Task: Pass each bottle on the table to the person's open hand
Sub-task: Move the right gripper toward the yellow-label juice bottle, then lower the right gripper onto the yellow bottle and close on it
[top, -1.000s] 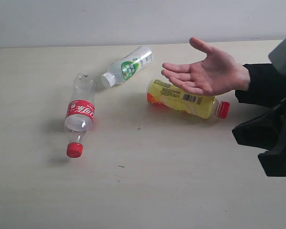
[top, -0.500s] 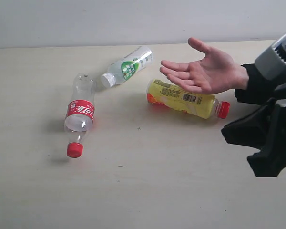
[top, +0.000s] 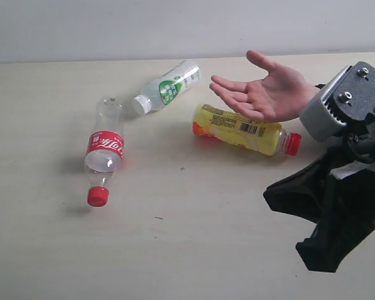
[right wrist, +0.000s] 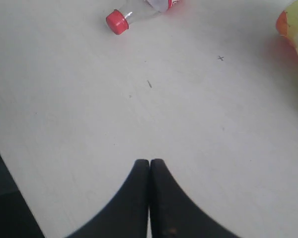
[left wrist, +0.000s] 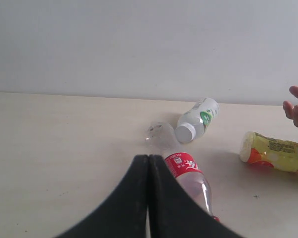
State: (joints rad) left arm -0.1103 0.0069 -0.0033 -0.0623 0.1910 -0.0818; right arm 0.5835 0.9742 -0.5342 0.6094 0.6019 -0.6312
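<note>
The yellow bottle (top: pixel 240 129) lies on its side on the pale tabletop (top: pixel 206 250), its red-capped end pointing toward the right arm (top: pixel 340 200). A person's open hand (top: pixel 265 94) hovers palm up just above and behind that bottle, and the fingers reach out over its labelled middle. Whether hand and bottle touch cannot be told.

Beyond the yellow bottle's flat bottom end, farther from the camera in the exterior view, the green-label bottle (top: pixel 167 86) lies on its side, white-capped end toward the viewer. Well apart from the yellow bottle on that same bottom-end side lies the red-label bottle (top: pixel 104 153). It is clear and its red-capped end is nearest the camera. None of the three bottles touches another.

The right arm, wrapped in black below a grey wrist block, stands nearer the camera than the yellow bottle and just past its capped end. The right end effector (right wrist: pixel 149 163) has its two dark fingers pressed tight together with nothing between them. It sits over bare tabletop, away from the yellow bottle, which shows only at the edge of its wrist view.

The left end effector (left wrist: pixel 148 158) is likewise fully closed and empty. Its fingers sit in front of the red-label bottle, and the yellow bottle is farther off to one side.
</note>
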